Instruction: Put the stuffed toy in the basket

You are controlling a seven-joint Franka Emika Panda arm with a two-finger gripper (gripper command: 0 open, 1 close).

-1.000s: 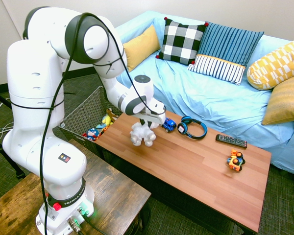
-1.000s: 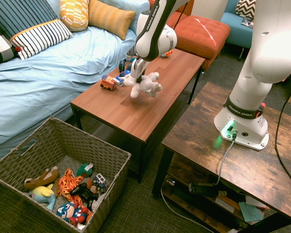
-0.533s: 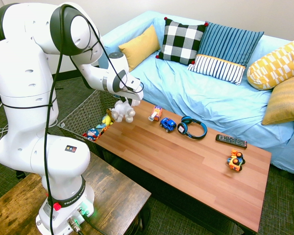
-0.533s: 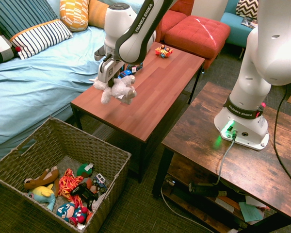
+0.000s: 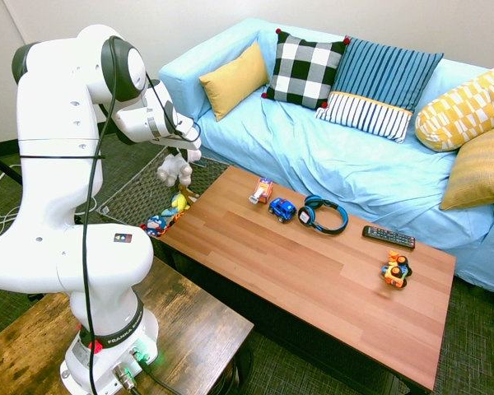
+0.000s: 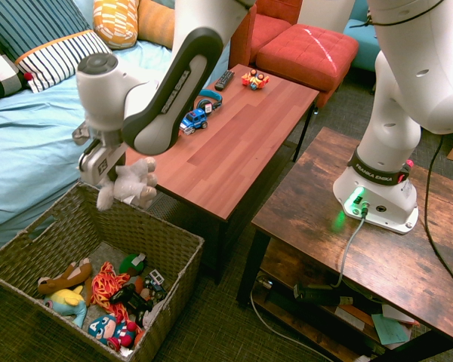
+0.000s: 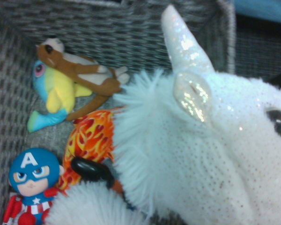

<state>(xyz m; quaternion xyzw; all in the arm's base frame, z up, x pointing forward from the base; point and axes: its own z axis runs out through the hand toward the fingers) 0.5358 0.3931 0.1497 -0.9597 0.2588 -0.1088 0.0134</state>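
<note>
We see the hand [image 6: 115,170] clamped on the stuffed toy [image 7: 215,136], a white plush unicorn with a glittery horn. In the second exterior view its long axis runs roughly level and crosswise; in the wrist view its horn points away from the fluffy mane and body, and an eye shows on its head. The toy hangs just below the hand, between the fingertips, its limbs dangling.

Below it we have the basket [image 6: 183,240], a big grey-brown woven one standing on the floor. In the second exterior view the toy appears near the rim at the end closest to the desk [image 6: 234,151]; we cannot tell exactly how high above the rim it is. That rim and the sloping wall stand close by the toy.

Inside the basket we find a brown plush animal [image 7: 82,70] lying against a yellow and blue toy [image 7: 61,91], an orange flame-patterned cloth [image 7: 91,136], a black object [image 7: 91,169] and a Captain America figure [image 7: 33,180].

On the desk we see an orange and white toy vehicle [image 5: 262,191], a blue toy car [image 5: 281,209], blue headphones [image 5: 323,216], a remote [image 5: 389,238] and an orange toy [image 5: 396,270]. Along the desk runs the sofa [image 5: 313,148] with its light blue cover and cushions [image 5: 303,69].
</note>
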